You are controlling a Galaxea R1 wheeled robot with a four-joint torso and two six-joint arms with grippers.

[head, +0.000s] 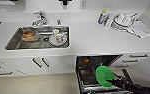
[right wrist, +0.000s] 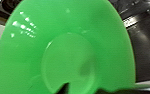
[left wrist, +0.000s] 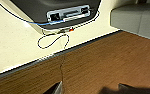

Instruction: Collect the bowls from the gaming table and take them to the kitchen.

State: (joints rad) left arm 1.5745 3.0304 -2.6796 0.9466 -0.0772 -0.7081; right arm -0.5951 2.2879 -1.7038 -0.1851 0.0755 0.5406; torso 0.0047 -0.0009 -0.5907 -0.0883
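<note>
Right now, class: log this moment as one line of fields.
place: kitchen | right gripper: holds green bowl over open dishwasher | orange item inside dishwasher | sink: dishes inside

The long white kitchen counter point(head: 91, 37) carries a steel sink point(head: 13, 42) at its nine o'clock end — dishes inside — and stacked crockery point(head: 123, 21) at two o'clock; the open dishwasher point(head: 91, 75) sits below at five o'clock, apparently beneath a round green plastic bowl point(head: 104, 76).

No text, label, brand, number or sign can be read in any of the views. The bottle point(head: 102, 17) on the counter point(head: 91, 37), at about two to three o'clock from the sink point(head: 13, 45), carries colours but no legible lettering.
</note>
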